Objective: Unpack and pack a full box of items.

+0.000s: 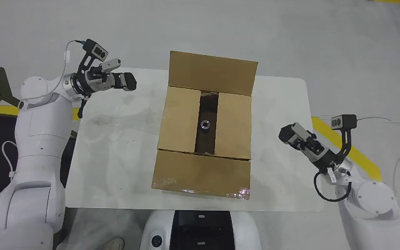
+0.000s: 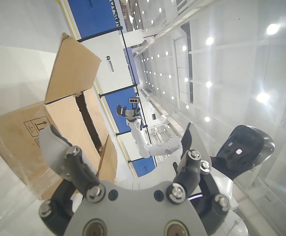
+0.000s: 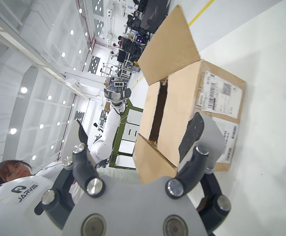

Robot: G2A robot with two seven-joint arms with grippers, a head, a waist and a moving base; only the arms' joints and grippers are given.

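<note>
White table (image 1: 119, 169) on grey floor (image 1: 312, 37). Yellow floor stripe (image 1: 323, 130) beyond table's right edge. Blue wall panels (image 2: 96, 15) and round ceiling lights (image 2: 209, 40) in hall. Green-framed bench (image 3: 120, 136) with white drawers (image 3: 131, 131).

I'm looking into a big industrial hall, a robotics lab by the look of it. Beyond the cardboard box (image 3: 178, 100) I see workstations with dark monitors (image 3: 121, 55) and a green-framed bench (image 3: 117, 134). A yellow floor line (image 3: 199, 12) runs past the box. On its other side stand blue partition panels (image 2: 96, 17), and high above it, round ceiling lights (image 2: 209, 41).
</note>
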